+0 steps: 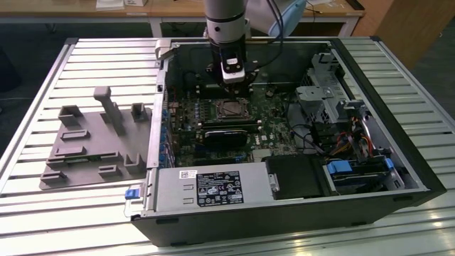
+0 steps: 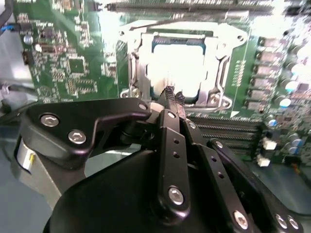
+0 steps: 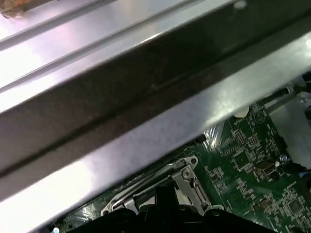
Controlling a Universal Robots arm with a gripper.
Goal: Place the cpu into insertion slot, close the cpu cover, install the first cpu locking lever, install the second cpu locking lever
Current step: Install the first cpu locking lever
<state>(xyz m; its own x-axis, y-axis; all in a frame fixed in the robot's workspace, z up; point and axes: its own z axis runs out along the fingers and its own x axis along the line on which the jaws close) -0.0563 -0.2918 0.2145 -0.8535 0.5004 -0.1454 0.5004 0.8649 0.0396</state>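
where the arm drops into the open computer case (image 1: 299, 221), the gripper (image 1: 236, 88) hangs close over the motherboard (image 1: 270, 133). a black rectangular block (image 1: 229, 136) sits just beside the socket, a grey power supply (image 1: 213, 188) runs along the case's front wall, and a drive cage (image 1: 334, 101) with bundled cables stands on the exterior view's right. in the first wrist view the case's metal rim (image 3: 146, 97) crosses in front of much of the board. outside the case, a grey moulded fixture (image 1: 92, 144) lies on the exterior view's left. all of it rests on a slatted metal table (image 1: 57, 224), with wooden desks (image 1: 178, 8) behind. the cpu (image 2: 182, 63) lies flat in the socket, its pale silver top glaring under the light. the cpu cover (image 2: 137, 68) lies down around it as a silvery frame, the chip showing through its window. in the second wrist view the fingertips (image 2: 168, 93) are pressed together with nothing between them, at the socket's edge, just beside a thin wire lever (image 2: 221, 104).
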